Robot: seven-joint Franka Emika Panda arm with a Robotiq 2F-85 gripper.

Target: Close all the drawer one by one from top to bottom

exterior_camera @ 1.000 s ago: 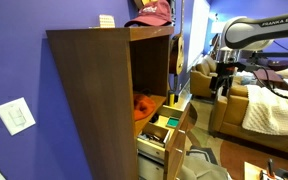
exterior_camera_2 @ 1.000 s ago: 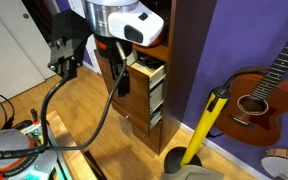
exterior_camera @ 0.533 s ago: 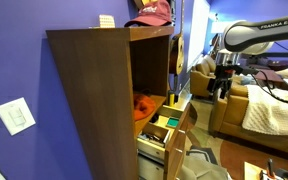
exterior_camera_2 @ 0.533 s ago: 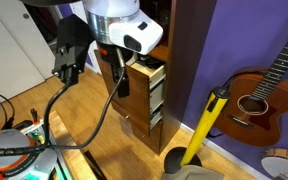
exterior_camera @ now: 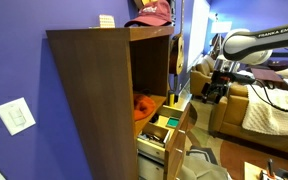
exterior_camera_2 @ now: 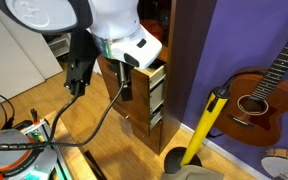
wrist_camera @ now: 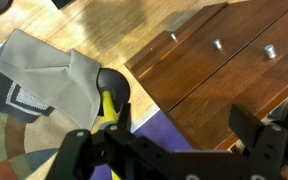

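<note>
The cabinet's drawers (exterior_camera: 167,128) are dark-brown fronted with lighter wood sides, and they stand pulled out at the cabinet's lower part in both exterior views (exterior_camera_2: 152,84). In the wrist view their flat fronts (wrist_camera: 209,70) with small metal knobs fill the upper right. My gripper (wrist_camera: 164,135) is open and empty, its two black fingers spread wide. It hangs in the air in front of the drawers (exterior_camera: 216,90), apart from them. In an exterior view it shows close to the top drawer (exterior_camera_2: 124,86).
A red cap (exterior_camera: 152,12) lies on the cabinet top and an orange thing (exterior_camera: 144,105) is in the open shelf. A yellow-handled tool (exterior_camera_2: 210,118) and a guitar (exterior_camera_2: 260,95) stand against the purple wall. A grey cloth (wrist_camera: 44,72) lies on the floor. A sofa (exterior_camera: 269,110) is behind the arm.
The arm has come down and moved toward the cabinet. The drawers have not moved.
</note>
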